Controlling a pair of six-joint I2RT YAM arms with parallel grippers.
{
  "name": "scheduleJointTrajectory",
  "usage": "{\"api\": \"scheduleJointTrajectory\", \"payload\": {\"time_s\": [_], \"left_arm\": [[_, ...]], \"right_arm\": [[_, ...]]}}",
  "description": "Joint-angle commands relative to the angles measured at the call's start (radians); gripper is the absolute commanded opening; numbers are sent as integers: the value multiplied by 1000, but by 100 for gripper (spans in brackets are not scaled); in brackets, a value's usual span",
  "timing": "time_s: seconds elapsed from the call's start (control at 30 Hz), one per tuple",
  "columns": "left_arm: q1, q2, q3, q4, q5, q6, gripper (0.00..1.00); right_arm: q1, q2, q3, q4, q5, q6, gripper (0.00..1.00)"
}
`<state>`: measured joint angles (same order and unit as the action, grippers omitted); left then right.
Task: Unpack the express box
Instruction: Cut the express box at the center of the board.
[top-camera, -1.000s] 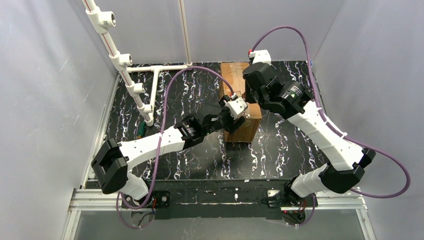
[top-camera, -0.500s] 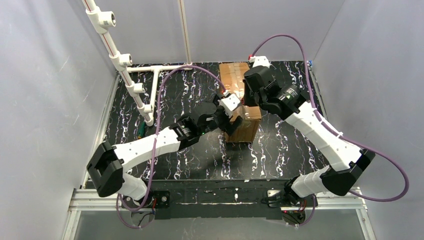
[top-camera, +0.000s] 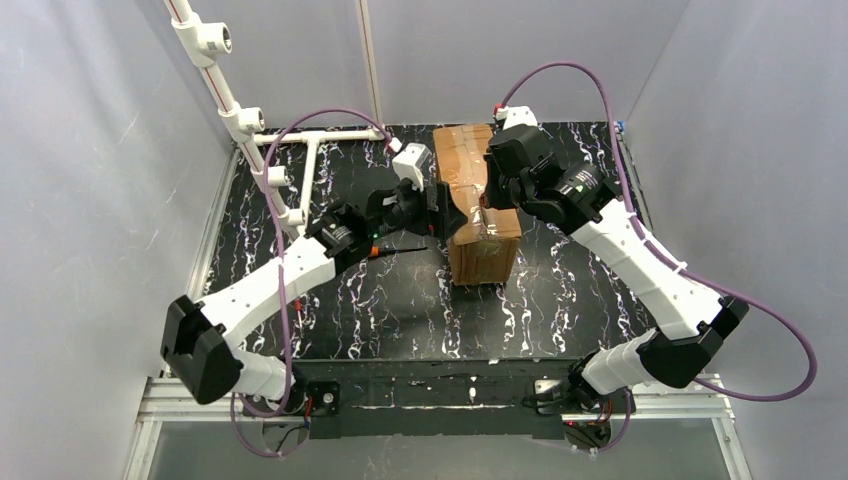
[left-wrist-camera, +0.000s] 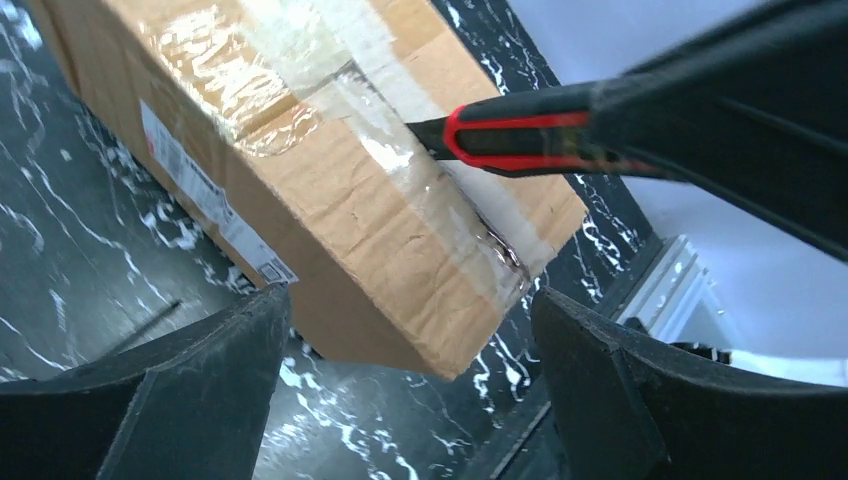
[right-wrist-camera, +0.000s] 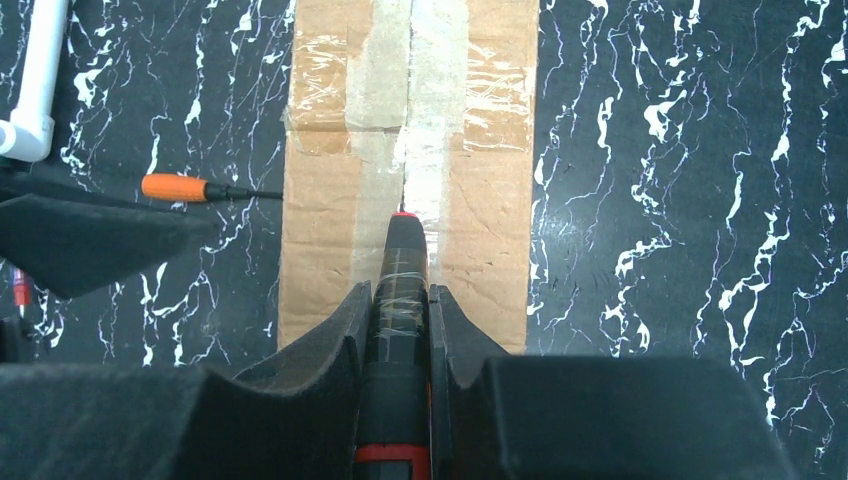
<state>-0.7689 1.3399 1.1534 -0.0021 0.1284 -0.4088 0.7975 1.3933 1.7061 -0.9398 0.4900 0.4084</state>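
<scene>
The express box (top-camera: 478, 215) is a long brown carton with glossy tape along its top seam, lying mid-table; a white label (left-wrist-camera: 205, 195) shows on its side. My right gripper (right-wrist-camera: 401, 300) is shut on a black and red utility knife (right-wrist-camera: 402, 270). The knife's tip rests on the taped seam of the express box (right-wrist-camera: 330, 220). Seen from the left wrist, the knife (left-wrist-camera: 520, 140) lies over the express box (left-wrist-camera: 330, 190), and the tape looks split toward the box's end. My left gripper (left-wrist-camera: 410, 390) is open at the box's left side, touching nothing. From above, the left gripper (top-camera: 438, 207) faces the right gripper (top-camera: 487, 200) across the box.
An orange-handled tool (right-wrist-camera: 175, 187) lies on the black marbled table (top-camera: 560, 290) just left of the box. A white pipe frame (top-camera: 270, 170) stands at the back left. Grey walls close in the table on three sides.
My left gripper has opened wide and swung off the box's near end, moving back and left alongside it. The right gripper with the knife has shifted only slightly.
</scene>
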Motion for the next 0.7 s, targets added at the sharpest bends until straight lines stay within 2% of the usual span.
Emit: {"api": "scheduleJointTrajectory", "payload": {"time_s": [0.0,0.13,0.27,0.37,0.53,0.67], "left_arm": [[6,63,73,-142,-4,-208,89],[5,136,124,-131,-76,-227,90],[6,244,196,-179,-217,-251,91],[6,303,226,-182,-258,-289,88],[5,375,310,-315,-352,-369,78],[5,371,288,-311,-397,-409,73]], "right_arm": [[-3,-5,26,-20,-20,-20,1],[-3,-12,22,-22,-30,-25,1],[-3,-17,15,-18,-39,-44,1],[-3,-22,0,-7,-45,-56,1],[5,-10,81,-88,-32,-47,1],[12,-28,28,-82,1,-40,1]]}}
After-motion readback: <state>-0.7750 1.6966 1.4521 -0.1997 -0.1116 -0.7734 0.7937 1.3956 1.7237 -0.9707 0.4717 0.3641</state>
